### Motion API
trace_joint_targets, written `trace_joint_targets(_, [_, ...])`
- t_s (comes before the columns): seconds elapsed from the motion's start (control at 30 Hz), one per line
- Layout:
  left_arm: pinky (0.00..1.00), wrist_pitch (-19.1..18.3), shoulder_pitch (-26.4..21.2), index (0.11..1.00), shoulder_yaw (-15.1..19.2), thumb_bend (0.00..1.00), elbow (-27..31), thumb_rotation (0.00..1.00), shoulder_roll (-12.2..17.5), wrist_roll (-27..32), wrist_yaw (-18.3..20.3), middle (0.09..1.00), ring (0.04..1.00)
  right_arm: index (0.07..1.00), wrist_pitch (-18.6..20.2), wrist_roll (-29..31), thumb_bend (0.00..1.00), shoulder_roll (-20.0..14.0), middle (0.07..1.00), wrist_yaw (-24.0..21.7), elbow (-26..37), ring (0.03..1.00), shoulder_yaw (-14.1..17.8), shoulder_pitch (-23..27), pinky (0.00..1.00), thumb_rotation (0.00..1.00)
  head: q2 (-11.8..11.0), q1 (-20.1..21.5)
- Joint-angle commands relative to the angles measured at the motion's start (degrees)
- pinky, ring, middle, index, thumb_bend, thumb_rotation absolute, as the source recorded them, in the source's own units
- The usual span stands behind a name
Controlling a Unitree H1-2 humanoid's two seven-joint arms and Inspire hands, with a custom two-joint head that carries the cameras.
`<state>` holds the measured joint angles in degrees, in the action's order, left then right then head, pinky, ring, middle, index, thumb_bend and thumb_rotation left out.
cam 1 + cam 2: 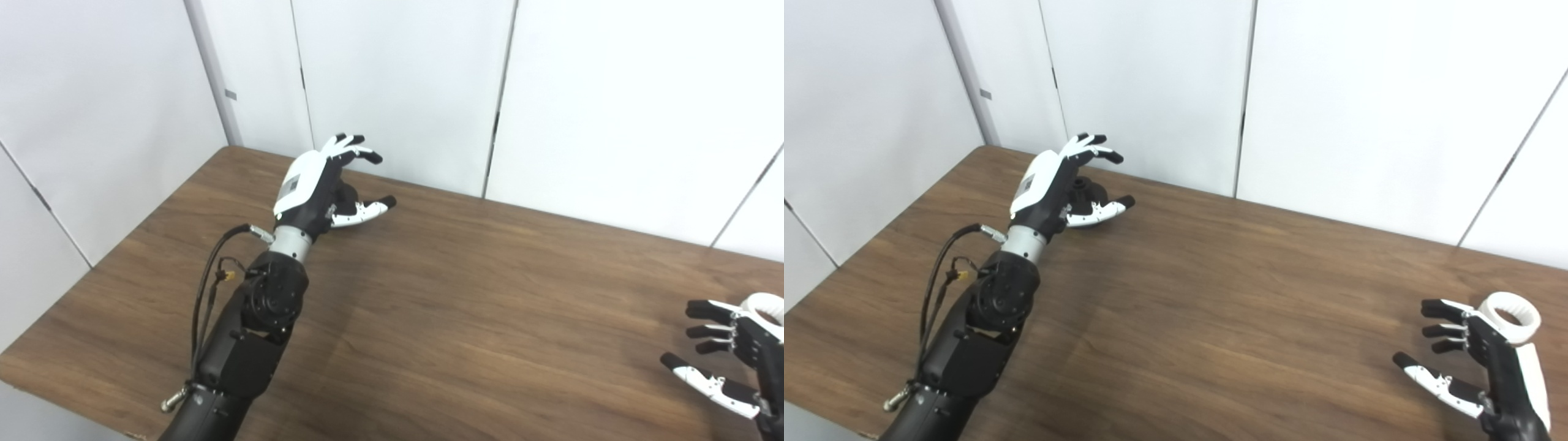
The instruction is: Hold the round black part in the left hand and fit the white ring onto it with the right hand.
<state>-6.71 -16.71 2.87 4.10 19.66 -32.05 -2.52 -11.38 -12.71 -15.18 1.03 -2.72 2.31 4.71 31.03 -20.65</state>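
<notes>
The round black part (1086, 189) sits on the brown table near its far left edge, partly hidden behind my left hand. My left hand (1064, 182) is open, its fingers spread over and around the part without closing on it. The white ring (1511, 316) lies flat on the table at the far right. My right hand (1470, 358) is open and empty, just left of and in front of the ring, fingers pointing left. In the left eye view the ring (765, 304) is cut by the frame edge behind my right hand (732, 355).
The wooden table (1213, 306) ends at white wall panels (1151, 79) close behind my left hand. The table's left edge runs diagonally beside my left arm (986, 318).
</notes>
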Motion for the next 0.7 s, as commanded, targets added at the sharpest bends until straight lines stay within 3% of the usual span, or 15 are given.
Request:
trace_joint_targets(0.0, [0.89, -0.37, -3.24, 0.709, 0.60, 0.82, -0.08, 0.32, 1.99, -1.92, -1.88, 0.939, 1.000, 0.686, -2.16, 0.96, 0.57, -1.02, 0.693, -0.01, 0.88, 0.604, 0.60, 2.09, 0.50, 0.06, 0.09, -0.07])
trace_joint_targets(0.4, [0.87, -4.99, -5.28, 0.745, -0.16, 0.94, -2.62, 0.45, 5.74, -6.17, -1.48, 0.945, 0.997, 0.684, -1.51, 1.25, 0.57, -0.90, 0.690, -0.34, 1.46, 0.600, 0.66, 2.06, 0.51, 0.05, 0.19, -0.41])
trace_joint_targets(0.67, [0.92, -9.55, -6.76, 0.782, -1.14, 1.00, -5.23, 0.49, 7.66, -9.95, -1.09, 0.968, 1.000, 0.683, -2.06, 1.01, 0.58, -0.87, 0.692, -0.17, 0.85, 0.599, 0.70, 2.19, 0.50, 0.07, 0.19, -0.41])
